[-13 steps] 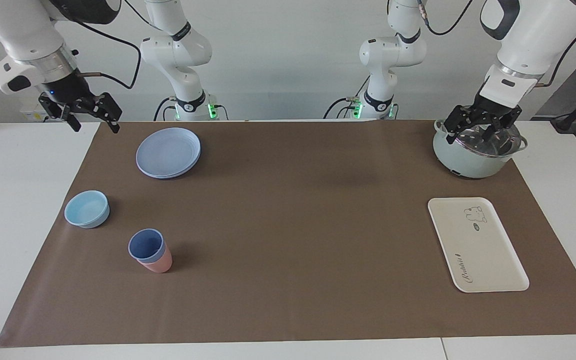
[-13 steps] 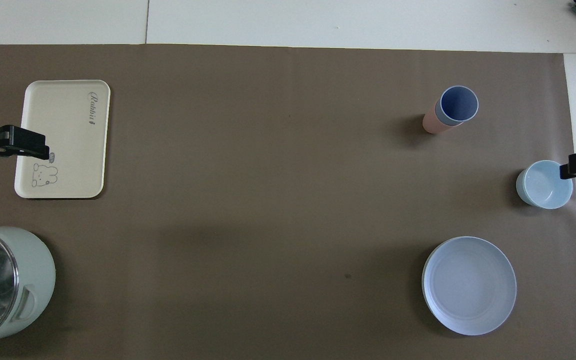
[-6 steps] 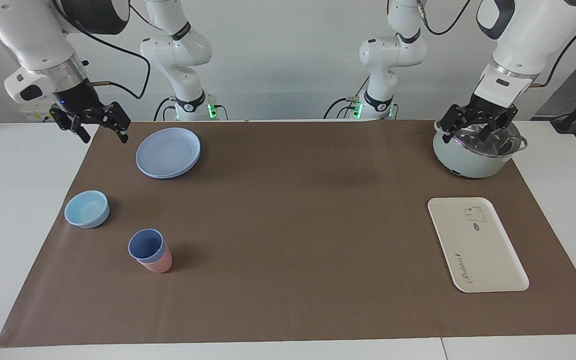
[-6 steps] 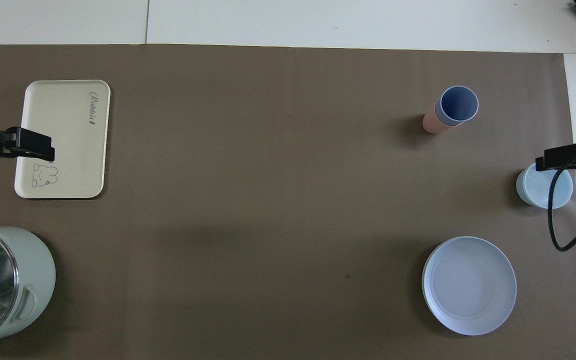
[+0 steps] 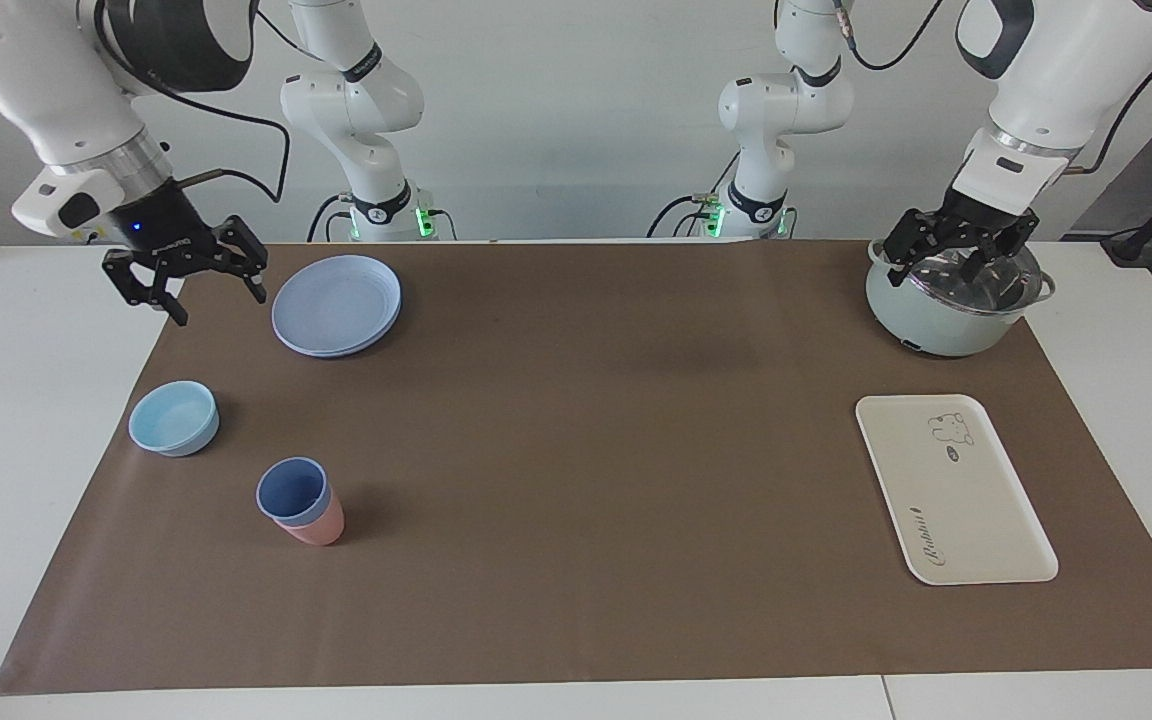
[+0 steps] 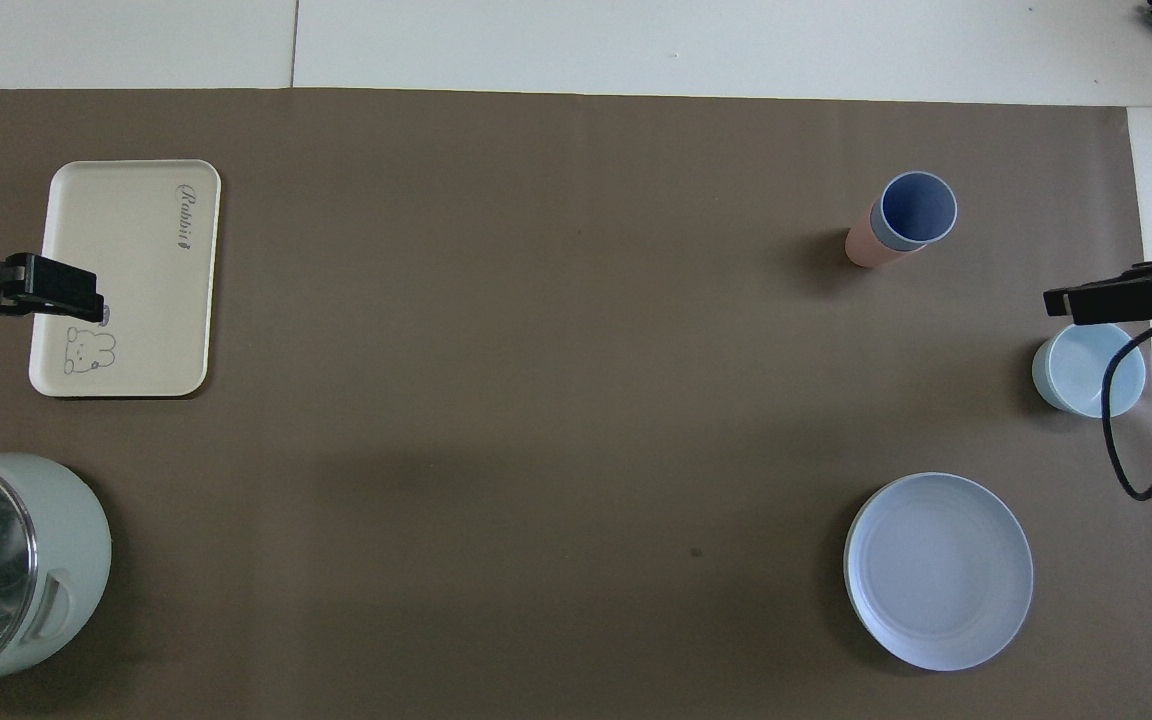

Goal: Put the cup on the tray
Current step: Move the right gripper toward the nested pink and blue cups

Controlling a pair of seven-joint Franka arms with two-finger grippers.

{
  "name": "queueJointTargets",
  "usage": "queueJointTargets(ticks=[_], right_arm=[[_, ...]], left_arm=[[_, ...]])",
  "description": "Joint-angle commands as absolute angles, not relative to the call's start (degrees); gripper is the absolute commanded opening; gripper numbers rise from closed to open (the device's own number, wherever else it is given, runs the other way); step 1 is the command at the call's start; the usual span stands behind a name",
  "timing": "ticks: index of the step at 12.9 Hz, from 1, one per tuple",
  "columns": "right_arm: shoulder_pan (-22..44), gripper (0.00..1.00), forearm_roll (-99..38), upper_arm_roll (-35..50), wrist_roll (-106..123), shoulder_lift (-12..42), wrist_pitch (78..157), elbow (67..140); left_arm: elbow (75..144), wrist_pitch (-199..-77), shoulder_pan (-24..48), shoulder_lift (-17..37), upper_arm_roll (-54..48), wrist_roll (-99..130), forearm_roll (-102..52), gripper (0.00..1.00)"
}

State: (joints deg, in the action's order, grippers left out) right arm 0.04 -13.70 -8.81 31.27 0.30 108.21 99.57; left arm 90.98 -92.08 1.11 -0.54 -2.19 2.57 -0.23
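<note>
The periwinkle-blue cup point(image 5: 290, 489) stands nested inside a salmon-pink cup point(image 5: 318, 529) on the brown mat at the right arm's end; it also shows in the overhead view point(image 6: 918, 208). The cream tray point(image 5: 956, 490) lies flat and bare at the left arm's end, also in the overhead view point(image 6: 136, 260). My right gripper point(image 5: 221, 304) is open and empty, up in the air over the mat's edge beside the light-blue bowl, apart from the cup. My left gripper point(image 5: 956, 270) is open and empty, waiting over the tray's edge.
A round periwinkle-blue plate point(image 5: 336, 304) lies near the right arm's base. A low light-blue bowl point(image 5: 174, 418) sits between the plate and the cups. A pale green pot with a glass lid point(image 5: 951, 300) stands nearer to the robots than the tray.
My right gripper has come in from off the mat's edge to beside the bowl and lower, turning as it went. The left gripper has barely shifted. No object has moved.
</note>
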Motion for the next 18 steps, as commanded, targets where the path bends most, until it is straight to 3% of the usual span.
queueJointTargets(ticks=[1,9,14,18], right_arm=[[-2.1,1.00,-18.4,-8.4,44.4,5.2,114.1,99.8],[-8.5,1.00,-46.8,-8.5,81.6,15.1,121.5,104.8],[-10.0,1.00,-63.4,-8.4,101.0,23.7,120.5,103.8],[-9.4,1.00,-72.5,-7.7,106.9,26.1,120.2,103.8]], left_arm=[[92.7,-92.3,1.0,-2.0,-2.0,2.0,-0.4,1.00],[92.9,-92.7,1.0,-2.1,-2.0,1.9,-0.4,1.00],[93.2,-93.1,0.9,-2.1,-2.0,1.8,-0.4,1.00],[93.2,-93.0,0.8,-2.1,-1.9,2.0,-0.4,1.00]])
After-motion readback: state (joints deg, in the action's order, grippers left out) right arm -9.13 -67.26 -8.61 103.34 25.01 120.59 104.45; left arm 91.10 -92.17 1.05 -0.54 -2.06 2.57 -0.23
